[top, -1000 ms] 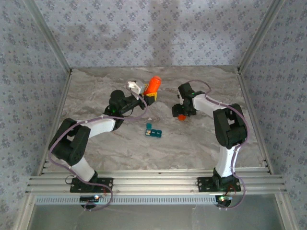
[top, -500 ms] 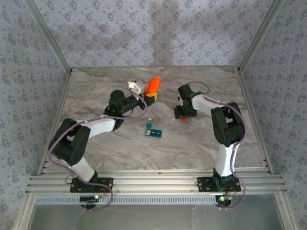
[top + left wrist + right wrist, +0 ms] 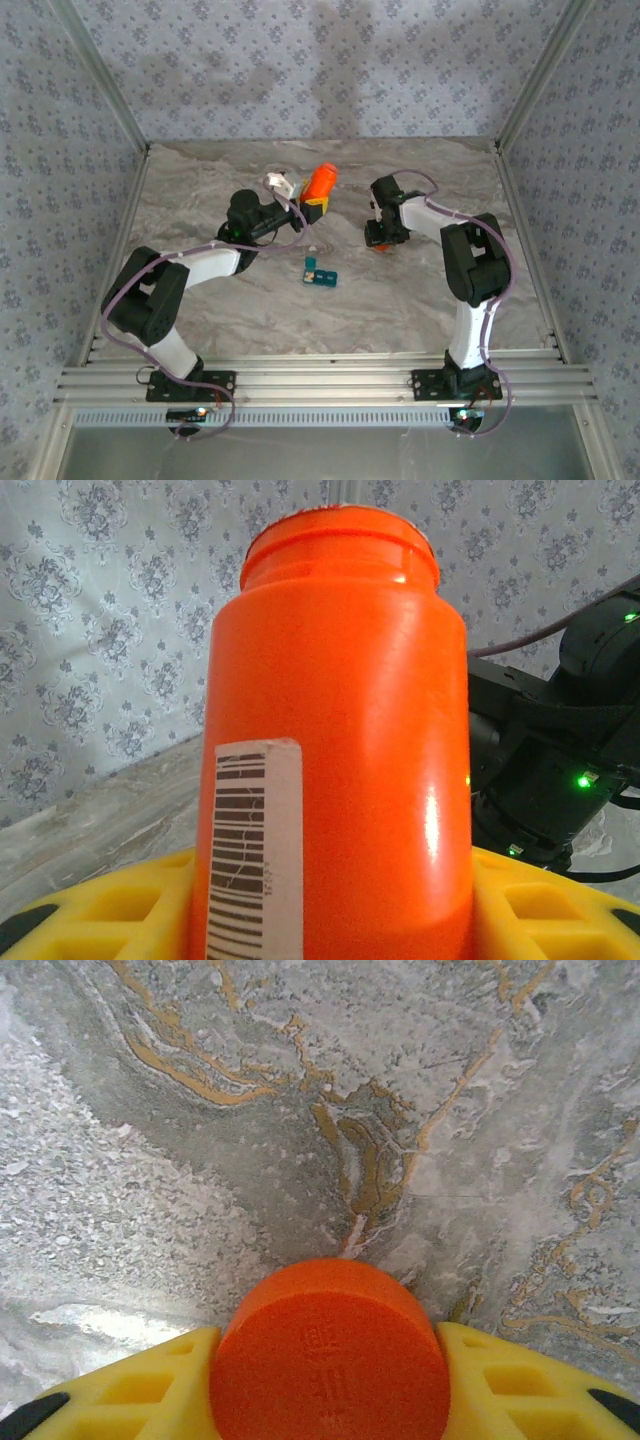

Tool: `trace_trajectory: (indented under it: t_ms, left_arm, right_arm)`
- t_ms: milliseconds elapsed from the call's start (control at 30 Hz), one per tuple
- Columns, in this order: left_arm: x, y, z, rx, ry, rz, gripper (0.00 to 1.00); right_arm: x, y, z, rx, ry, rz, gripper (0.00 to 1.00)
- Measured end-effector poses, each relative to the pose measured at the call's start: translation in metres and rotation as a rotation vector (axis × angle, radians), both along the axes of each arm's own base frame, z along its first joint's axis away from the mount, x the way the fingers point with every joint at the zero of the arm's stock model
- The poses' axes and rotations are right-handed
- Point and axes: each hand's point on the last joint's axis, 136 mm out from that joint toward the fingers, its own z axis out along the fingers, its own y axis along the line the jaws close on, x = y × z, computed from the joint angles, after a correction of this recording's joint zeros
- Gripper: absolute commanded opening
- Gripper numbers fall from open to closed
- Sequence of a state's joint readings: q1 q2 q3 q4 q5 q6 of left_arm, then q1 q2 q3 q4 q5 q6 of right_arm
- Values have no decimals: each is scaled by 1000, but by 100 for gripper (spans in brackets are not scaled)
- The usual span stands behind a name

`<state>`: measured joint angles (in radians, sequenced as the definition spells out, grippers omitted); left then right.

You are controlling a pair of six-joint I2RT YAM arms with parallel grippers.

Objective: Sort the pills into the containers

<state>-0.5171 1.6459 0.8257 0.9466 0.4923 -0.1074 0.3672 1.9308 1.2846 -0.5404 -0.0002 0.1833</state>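
We find only small shifts. The right arm has folded in a little. Its elbow now stands slightly further from the desk's right edge than a second ago, and the upper link leans more toward the desk's middle. The orange cap, pinched between the right fingers, has crept a touch toward the near edge. On the other side, the orange bottle, clamped in the left fingers, has drawn back very slightly toward the near edge, and its top reaches less far toward the far edge.
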Motion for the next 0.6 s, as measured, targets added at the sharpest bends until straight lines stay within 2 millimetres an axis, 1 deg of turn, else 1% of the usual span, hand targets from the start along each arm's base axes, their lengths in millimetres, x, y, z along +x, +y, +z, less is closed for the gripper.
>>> trace_trajectory:
  t_ms: [167, 300, 400, 567, 600]
  left_arm:
    - [-3, -2, 0, -1, 3, -19, 0]
    - [-4, -4, -6, 5, 11, -39, 0]
    - [-6, -7, -12, 15, 20, -59, 0]
    - [-8, -11, -25, 39, 29, -92, 0]
    - [-8, -12, -28, 44, 27, -98, 0]
  right_arm:
    - [-3, 5, 5, 36, 6, 6, 42]
    - [-1, 9, 22, 97, -9, -6, 42]
    - [7, 7, 46, 169, -42, -39, 43]
    - [27, 3, 96, 303, -125, -94, 43]
    - [30, 2, 104, 324, -137, -100, 43]
